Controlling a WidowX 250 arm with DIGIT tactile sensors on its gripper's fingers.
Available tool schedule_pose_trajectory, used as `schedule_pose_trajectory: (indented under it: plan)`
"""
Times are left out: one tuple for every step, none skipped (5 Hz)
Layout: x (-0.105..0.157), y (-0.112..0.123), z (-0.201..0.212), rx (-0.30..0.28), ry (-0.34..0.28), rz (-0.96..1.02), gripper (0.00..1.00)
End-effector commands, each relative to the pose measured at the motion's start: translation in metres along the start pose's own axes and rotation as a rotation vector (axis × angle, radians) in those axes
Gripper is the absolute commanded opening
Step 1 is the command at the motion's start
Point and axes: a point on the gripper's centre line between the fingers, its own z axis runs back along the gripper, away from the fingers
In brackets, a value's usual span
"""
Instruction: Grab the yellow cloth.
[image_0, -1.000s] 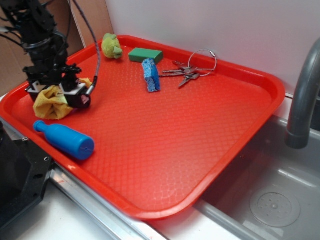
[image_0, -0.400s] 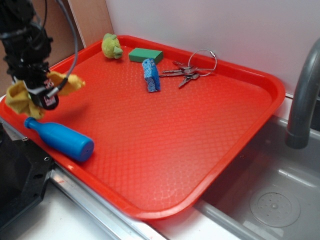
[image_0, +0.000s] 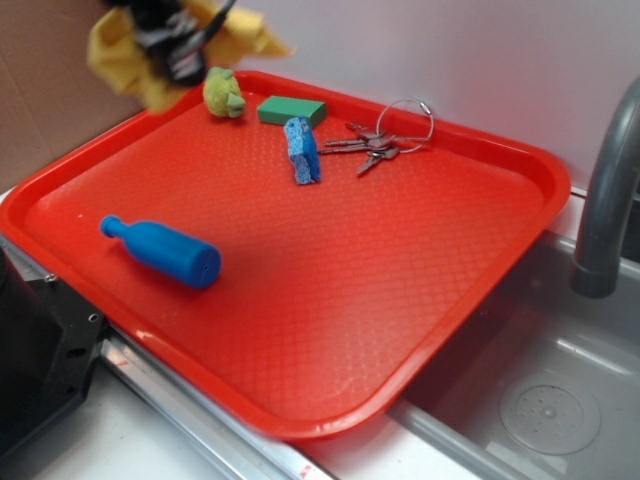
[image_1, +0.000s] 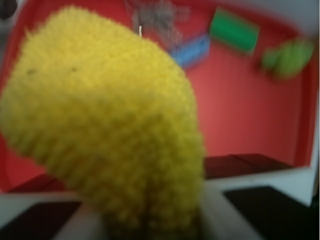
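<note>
The gripper (image_0: 178, 50) is hanging at the top left corner of the exterior view, above the far left rim of the red tray (image_0: 470, 290), blurred and partly cut off by the picture's edge. Its jaws are clamping the yellow cloth (image_0: 120, 62), which is dangling in the air clear of the tray, with folds spreading out on both sides of the gripper. In the wrist view the cloth (image_1: 105, 130) is filling most of the picture, its terry loops showing, its lower end sitting between the light-coloured fingers (image_1: 215, 212) at the bottom.

On the tray, a blue bottle (image_0: 160, 252) is lying on its side near the left front edge, its neck pointing left. A yellow-green plush toy (image_0: 223, 93) is sitting at the far edge, just below the cloth in the picture. Beside it a green block (image_0: 291, 110) is lying flat, and near that a small blue sponge piece (image_0: 301, 150) is standing. A bunch of keys (image_0: 375, 143) on a wire ring is lying further right. A grey tap (image_0: 608, 190) is rising at the right over a sink (image_0: 545, 390).
</note>
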Motion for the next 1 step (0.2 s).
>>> schedule_pose_trajectory:
  plan:
    - [0.0041,0.0009,0.0053,0.020,-0.007,0.014,0.00]
